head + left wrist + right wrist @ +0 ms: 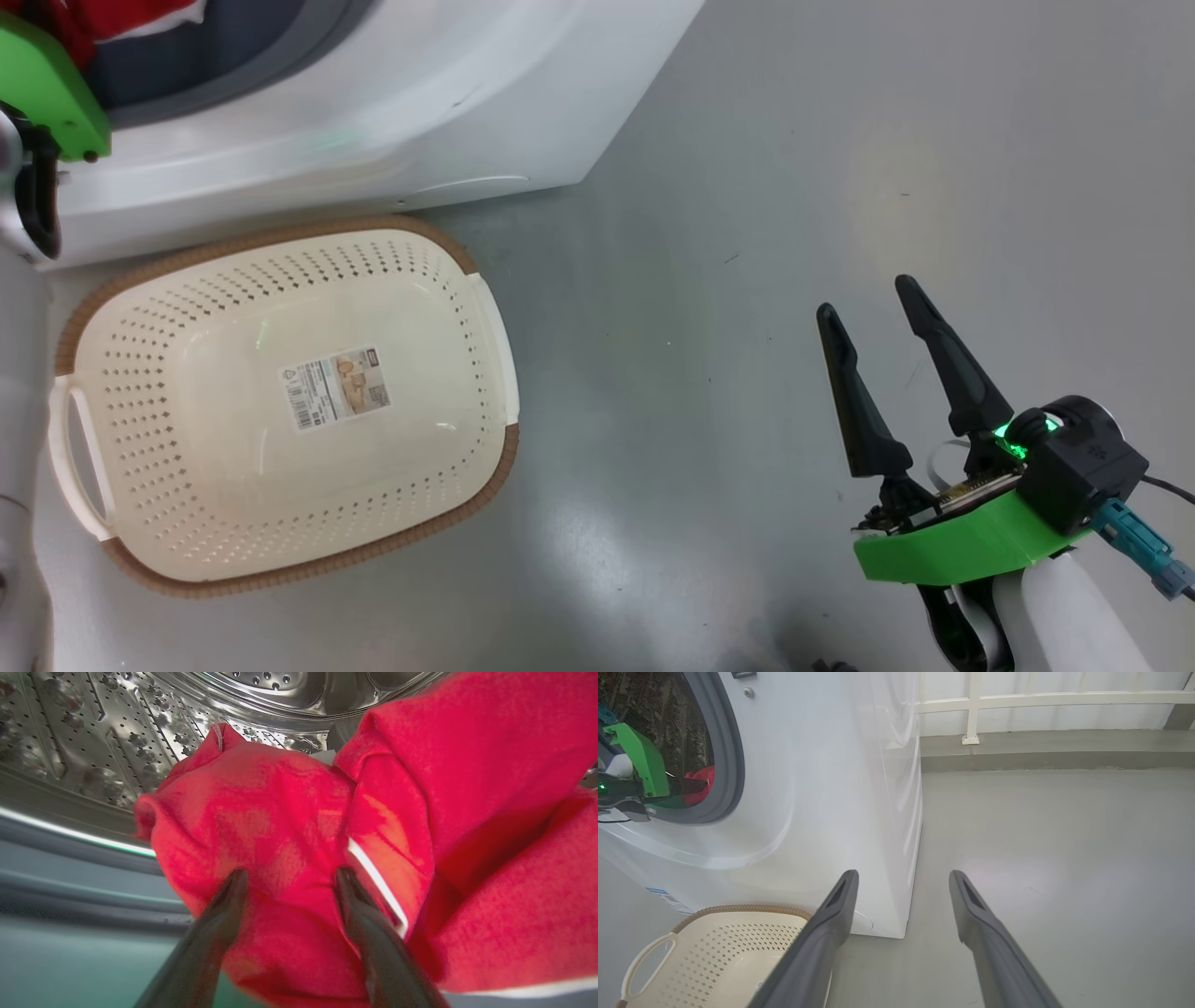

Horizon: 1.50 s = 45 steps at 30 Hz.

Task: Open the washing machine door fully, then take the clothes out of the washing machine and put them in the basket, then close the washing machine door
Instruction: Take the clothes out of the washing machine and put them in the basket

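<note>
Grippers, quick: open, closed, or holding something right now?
Left gripper: jaws open astride a fold of the clothes, not clamped.
Right gripper: jaws open, empty, above the floor.

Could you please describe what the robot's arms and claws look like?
Both the right claw and the left claw have two long, tapering dark fingers. The right wrist carries a bright green bracket, a black module with a green light, a blue plug and a white forearm.

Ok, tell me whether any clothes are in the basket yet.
No, the basket shows just bare cream plastic and a paper label on its floor.
</note>
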### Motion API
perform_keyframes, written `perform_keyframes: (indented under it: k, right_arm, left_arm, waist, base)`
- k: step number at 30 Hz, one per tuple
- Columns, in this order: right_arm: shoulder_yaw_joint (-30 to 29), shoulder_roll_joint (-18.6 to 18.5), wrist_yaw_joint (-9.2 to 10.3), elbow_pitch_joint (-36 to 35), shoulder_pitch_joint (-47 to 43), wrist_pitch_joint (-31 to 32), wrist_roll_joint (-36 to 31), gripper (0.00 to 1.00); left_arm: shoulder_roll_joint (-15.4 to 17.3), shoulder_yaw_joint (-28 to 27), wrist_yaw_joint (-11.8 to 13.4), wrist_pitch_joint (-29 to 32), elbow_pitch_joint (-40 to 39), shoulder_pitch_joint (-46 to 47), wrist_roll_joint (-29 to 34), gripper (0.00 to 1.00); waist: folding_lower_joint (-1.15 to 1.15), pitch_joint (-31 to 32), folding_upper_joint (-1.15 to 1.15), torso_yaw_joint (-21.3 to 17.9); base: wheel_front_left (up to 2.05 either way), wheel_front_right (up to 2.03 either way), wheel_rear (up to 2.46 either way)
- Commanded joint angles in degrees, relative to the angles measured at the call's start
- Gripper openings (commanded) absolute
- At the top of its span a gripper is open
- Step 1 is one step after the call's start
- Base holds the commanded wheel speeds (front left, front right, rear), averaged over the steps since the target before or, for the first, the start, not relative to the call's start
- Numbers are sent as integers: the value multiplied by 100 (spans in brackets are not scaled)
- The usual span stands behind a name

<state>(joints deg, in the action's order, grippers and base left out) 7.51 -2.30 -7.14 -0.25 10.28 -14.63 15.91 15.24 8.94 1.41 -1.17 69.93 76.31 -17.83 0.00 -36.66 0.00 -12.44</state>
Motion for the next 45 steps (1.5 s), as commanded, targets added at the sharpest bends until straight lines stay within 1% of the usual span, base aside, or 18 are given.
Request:
perform_keyframes:
  k: [1, 6, 10, 14, 17, 22, 26, 31, 36, 45]
  right_arm:
    - [93, -57, -35, -108, 19, -37, -35, 100]
    - [93, -57, -35, -100, 15, -37, -31, 100]
    - [86, -57, -35, -88, 3, -37, -17, 100]
    - [123, -57, -35, -87, 0, -37, 9, 100]
    - [124, -57, -35, -85, 6, -37, 20, 100]
    - [91, -57, -35, -69, 1, -37, 23, 100]
    - [89, -57, -35, -39, 6, -37, 26, 100]
    - [39, -57, -35, -25, -7, -37, -13, 100]
    - [44, -57, -35, -33, -12, -37, -23, 100]
    - [18, -57, -35, 2, -15, -37, -47, 100]
  left_arm:
    - [271, -15, -118, -53, -129, 134, -10, 0]
    - [250, 85, -129, -187, -167, 259, 35, 0]
    - [296, 347, -59, -212, -177, 329, 275, 0]
    - [326, 544, -28, -77, -85, 380, 416, 0]
    - [345, 605, -12, -67, -52, 392, 445, 0]
    - [353, 703, 42, -215, -94, 438, 497, 0]
    - [321, 720, 43, -359, -141, 433, 462, 0]
    - [239, 628, -26, -679, -291, 275, 257, 0]
    - [210, 585, -64, -851, -407, 126, 152, 0]
    - [124, 529, -63, -1164, -913, -348, -26, 0]
  waist:
    - [0, 4, 0, 1]
    - [0, 18, 0, 0]
    - [0, 34, 0, -4]
    - [0, 45, 0, -25]
    - [0, 40, 0, -39]
    - [0, 44, 0, -23]
    - [0, 90, 0, 27]
    - [0, 186, 0, 153]
    - [0, 237, 0, 217]
    - [0, 406, 0, 356]
  base:
    - [0, 0, 0]
    - [0, 0, 0]
    - [0, 0, 0]
    - [0, 0, 0]
    - [0, 0, 0]
    - [0, 0, 0]
    - [0, 0, 0]
    - [0, 0, 0]
    - [0, 0, 0]
    - [0, 0, 0]
